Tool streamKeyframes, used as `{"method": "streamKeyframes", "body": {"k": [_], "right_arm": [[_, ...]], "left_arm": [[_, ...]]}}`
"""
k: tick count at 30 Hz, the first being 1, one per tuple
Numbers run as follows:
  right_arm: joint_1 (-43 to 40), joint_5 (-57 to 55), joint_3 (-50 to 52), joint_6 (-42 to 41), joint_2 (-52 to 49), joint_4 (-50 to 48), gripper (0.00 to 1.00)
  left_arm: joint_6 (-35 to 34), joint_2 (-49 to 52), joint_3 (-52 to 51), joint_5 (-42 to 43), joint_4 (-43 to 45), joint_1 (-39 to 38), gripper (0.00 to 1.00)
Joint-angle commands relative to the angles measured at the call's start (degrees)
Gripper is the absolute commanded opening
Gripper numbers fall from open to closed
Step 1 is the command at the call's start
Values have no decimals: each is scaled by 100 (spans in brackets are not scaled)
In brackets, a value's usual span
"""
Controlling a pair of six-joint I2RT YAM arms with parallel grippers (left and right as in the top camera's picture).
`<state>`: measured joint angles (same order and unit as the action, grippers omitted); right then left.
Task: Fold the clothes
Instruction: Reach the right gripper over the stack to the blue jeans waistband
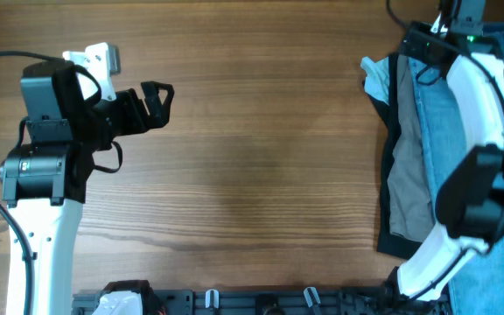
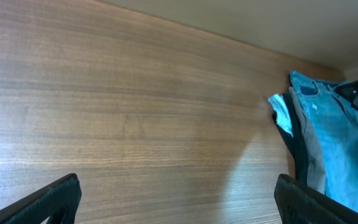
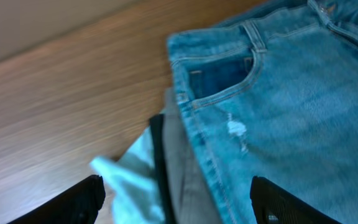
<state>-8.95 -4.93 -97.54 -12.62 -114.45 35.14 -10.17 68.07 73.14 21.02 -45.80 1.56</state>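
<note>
A pile of clothes lies at the table's right edge. Light-blue denim jeans (image 1: 436, 131) lie on top; they also show in the right wrist view (image 3: 278, 106) and in the left wrist view (image 2: 347, 143). Under them are a grey garment (image 1: 407, 188), a black garment (image 1: 387, 131) and a pale-blue one (image 1: 376, 77). My right gripper (image 3: 178, 202) is open and hovers over the pile's far left corner, above the jeans' waistband (image 3: 194, 106). My left gripper (image 1: 157, 103) is open and empty over bare table at the left, well away from the pile.
The wooden table (image 1: 261, 157) stretches between the two arms. The right arm (image 1: 484, 122) lies over the pile. A dark rail (image 1: 261, 302) runs along the front edge.
</note>
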Motion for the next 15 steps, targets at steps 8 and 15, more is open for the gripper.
{"method": "streamKeyframes", "body": {"k": [8,15], "right_arm": [[-356,162,-970,-96,-1335,413,53],[-350,219,-922,-105,-1781,817,52]], "left_arm": [[48,345,107,105,-330,52,100],[48,374,107,105,-339,52,99]]}}
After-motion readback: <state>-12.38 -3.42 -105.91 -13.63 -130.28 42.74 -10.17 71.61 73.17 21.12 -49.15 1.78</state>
